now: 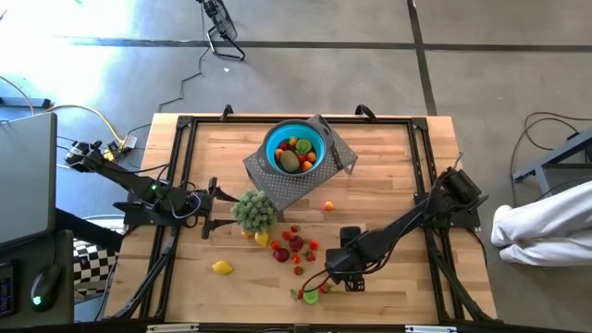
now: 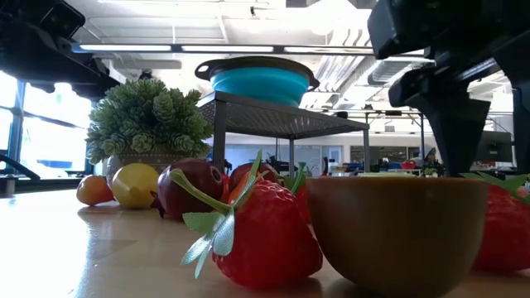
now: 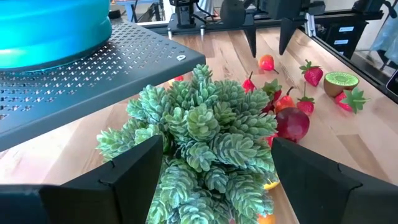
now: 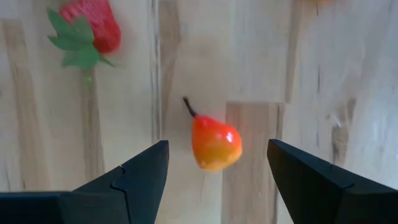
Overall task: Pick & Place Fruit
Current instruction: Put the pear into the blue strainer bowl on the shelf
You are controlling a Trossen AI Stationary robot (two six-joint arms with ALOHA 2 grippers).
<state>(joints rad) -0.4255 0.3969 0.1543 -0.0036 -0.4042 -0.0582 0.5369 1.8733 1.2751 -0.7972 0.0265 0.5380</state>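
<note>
The fruit lies scattered on the wooden table: a lemon (image 1: 222, 267), red pieces (image 1: 291, 245), strawberries (image 3: 313, 73), a kiwi half (image 1: 311, 296) and an orange piece (image 1: 327, 205). More fruit sits in the blue bowl (image 1: 294, 148) on a grey perforated stand (image 1: 277, 190). My right gripper (image 4: 216, 144) hangs open over the near right part of the table, pointing down, a finger on either side of a small red-orange pear (image 4: 214, 144) that lies on the wood. My left gripper (image 3: 214, 143) is open at the table's left, facing a green artificial plant (image 1: 254, 211).
The plant stands between my left gripper and the fruit cluster, close to the stand's near corner. A black frame (image 1: 176, 166) runs along the table's left, right and far edges. Bare wood lies right of the stand (image 1: 388, 166). A person in white (image 1: 546, 227) is beyond the right edge.
</note>
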